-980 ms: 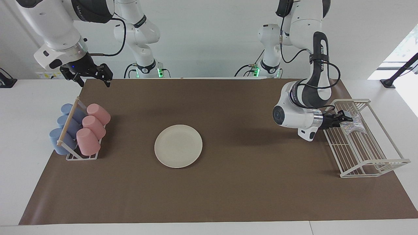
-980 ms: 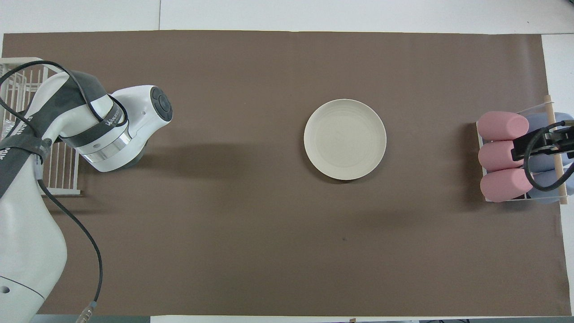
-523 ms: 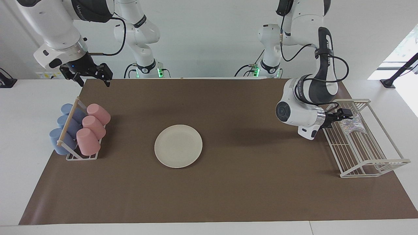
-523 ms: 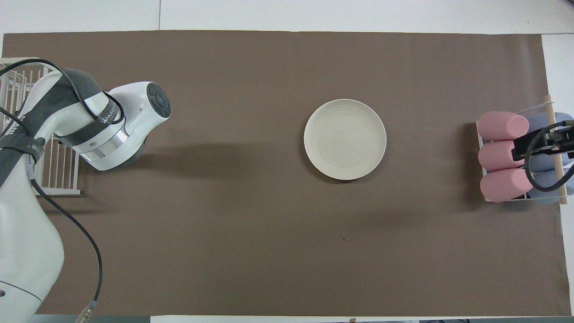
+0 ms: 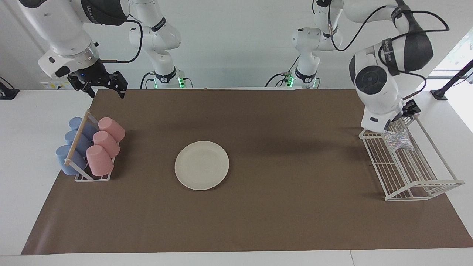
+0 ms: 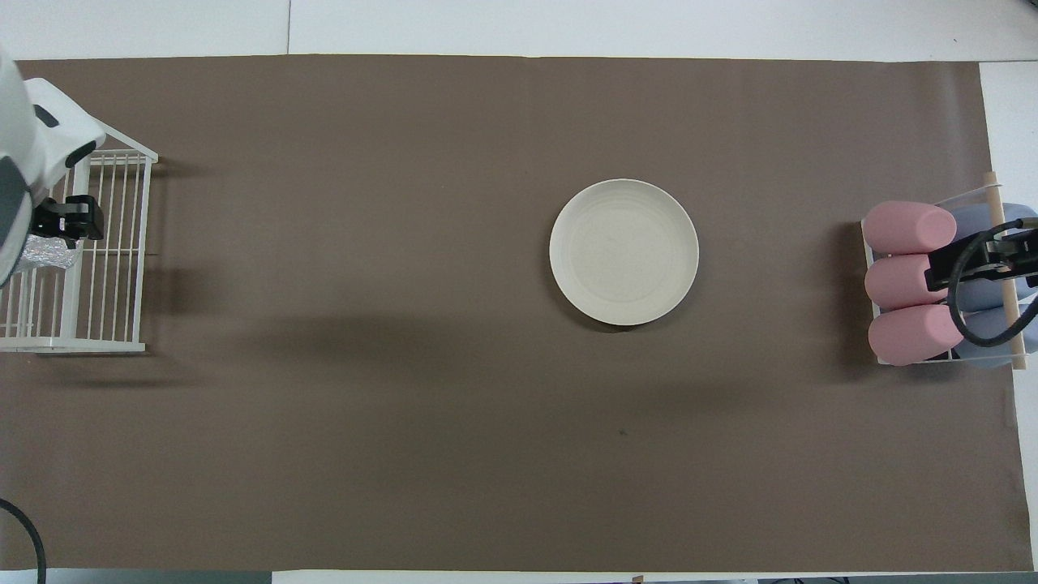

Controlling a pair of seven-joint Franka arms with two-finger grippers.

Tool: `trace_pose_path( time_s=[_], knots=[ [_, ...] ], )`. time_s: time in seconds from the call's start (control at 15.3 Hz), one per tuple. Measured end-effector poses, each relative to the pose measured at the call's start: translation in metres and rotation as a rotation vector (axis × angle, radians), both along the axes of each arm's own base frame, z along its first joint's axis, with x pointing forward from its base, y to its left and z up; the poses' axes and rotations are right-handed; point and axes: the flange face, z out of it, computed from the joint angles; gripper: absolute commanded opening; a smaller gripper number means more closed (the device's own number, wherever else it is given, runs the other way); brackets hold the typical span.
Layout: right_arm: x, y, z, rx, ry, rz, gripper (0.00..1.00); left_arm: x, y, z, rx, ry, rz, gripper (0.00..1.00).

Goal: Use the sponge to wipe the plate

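While hanging above the desk edge by the cups, showed right gripper spread and waiting. Found left gripper over the rack, just above the sponge; could not tell whether open or closed; it was not touching. Saw sponge lying in the rack's end nearer the robots. Judged it light, floppy, perhaps slick: best pinched at a raised edge, clear of the wires. Spotted plate farther out, mid-desk, well apart; judged it stiff, liable to slide under wiping.

Lab: 2 robot arms, bare white walls.
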Motion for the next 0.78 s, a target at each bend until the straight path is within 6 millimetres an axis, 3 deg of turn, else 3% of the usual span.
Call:
trace_pose_path(
  time_s=[0.2,0.33,0.52,0.78],
  knots=[
    [0.0,0.0,0.0,0.0,0.001,0.0,1.0,-0.023,0.021,0.042,-0.195,-0.062,0.056,1.0],
    [0.0,0.0,-0.001,0.0,0.001,0.0,1.0,-0.034,0.03,0.058,-0.326,-0.086,0.086,1.0],
    [0.0,0.0,-0.001,0.0,0.002,0.0,1.0,-0.047,0.031,0.062,-0.44,-0.045,0.084,1.0],
    [0.0,0.0,-0.001,0.0,0.002,0.0,1.0,-0.054,0.01,0.049,-0.479,-0.011,0.043,1.0]
  ],
)
